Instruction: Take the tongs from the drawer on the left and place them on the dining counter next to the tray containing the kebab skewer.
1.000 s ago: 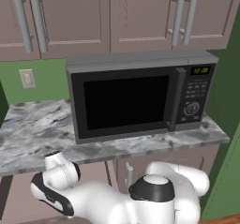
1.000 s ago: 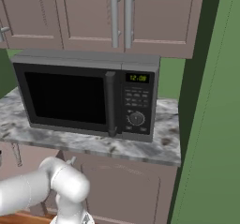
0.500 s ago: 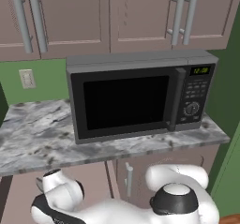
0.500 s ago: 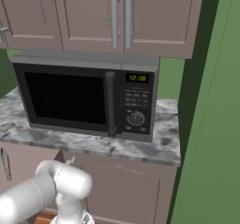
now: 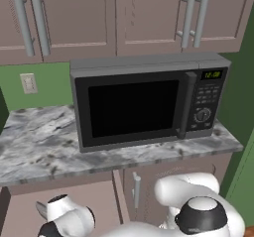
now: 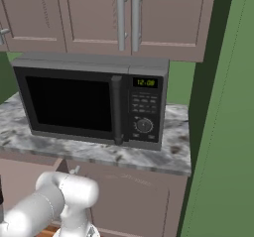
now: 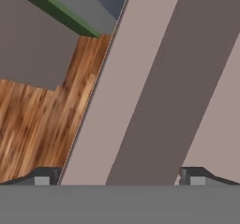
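Reaching low beneath the microwave (image 5: 149, 102), the pincer (image 7: 119, 176) hangs released, jaws wide, gripping nothing. The mauve drawer (image 7: 154, 92) panel lies directly ahead, below the microwave; tongs cannot be seen.

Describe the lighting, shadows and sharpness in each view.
Left base view: flat, even rendered light, soft shadow under the microwave, no glare on its dark door. Right base view: similar, the green wall evenly lit. Hand view: close cabinet panels soft and featureless, wood floor grain smeared; gripper fingertips sharp.
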You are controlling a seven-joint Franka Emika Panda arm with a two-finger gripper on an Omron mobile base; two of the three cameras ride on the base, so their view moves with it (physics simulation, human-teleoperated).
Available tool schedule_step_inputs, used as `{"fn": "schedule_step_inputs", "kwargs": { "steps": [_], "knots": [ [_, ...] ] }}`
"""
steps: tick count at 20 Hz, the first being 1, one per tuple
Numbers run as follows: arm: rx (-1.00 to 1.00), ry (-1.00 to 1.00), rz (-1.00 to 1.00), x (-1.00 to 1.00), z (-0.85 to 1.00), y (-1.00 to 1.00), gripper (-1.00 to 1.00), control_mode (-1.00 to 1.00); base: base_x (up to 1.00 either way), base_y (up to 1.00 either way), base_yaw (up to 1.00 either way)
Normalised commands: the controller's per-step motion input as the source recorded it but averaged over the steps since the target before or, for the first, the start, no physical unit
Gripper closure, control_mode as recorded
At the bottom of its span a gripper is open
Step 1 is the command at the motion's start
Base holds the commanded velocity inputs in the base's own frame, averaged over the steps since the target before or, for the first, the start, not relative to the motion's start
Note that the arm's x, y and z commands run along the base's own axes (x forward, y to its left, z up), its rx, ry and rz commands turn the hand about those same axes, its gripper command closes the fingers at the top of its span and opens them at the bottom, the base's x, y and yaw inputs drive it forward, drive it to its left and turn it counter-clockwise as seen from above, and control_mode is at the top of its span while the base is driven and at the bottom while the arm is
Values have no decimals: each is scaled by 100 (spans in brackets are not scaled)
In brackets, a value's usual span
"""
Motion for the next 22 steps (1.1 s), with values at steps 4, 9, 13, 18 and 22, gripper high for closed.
{"fn": "schedule_step_inputs", "kwargs": {
  "steps": [4, 9, 13, 18, 22],
  "knots": [
    [0, 0, 0, -16, 26, -5, -100, -100, 0, 0, 0],
    [-1, 0, 0, -40, 55, -16, -100, -100, 0, 0, 0],
    [-3, 5, 0, -37, 60, -17, -100, -100, 0, 0, 0],
    [-5, 2, 0, -1, 28, -13, -100, -100, 0, 0, 0],
    [-2, 3, 0, 32, 2, -22, -100, -100, 0, 0, 0]
  ]
}}
